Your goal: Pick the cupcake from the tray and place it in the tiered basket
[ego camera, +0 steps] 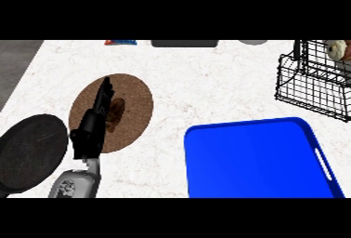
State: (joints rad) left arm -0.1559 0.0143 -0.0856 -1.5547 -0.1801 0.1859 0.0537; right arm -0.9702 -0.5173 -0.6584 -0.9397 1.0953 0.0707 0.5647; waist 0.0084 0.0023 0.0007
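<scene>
The blue tray (260,158) lies at the lower right with nothing showing on it. The black wire tiered basket (308,88) stands at the upper right. In its upper tier sits a pale, rounded item that looks like the cupcake (337,49), cut off by the view's edge. My left hand (89,135) is at the left, open, its straight fingers pointing away over a brown round plate (137,100). It holds nothing. My right hand does not show.
A small brown food item (118,110) lies on the brown plate beside my left fingers. A black round pan (31,151) sits at the lower left. Along the far edge are a blue-orange packet (120,42), a dark grey object (184,43) and a pale round object (254,42).
</scene>
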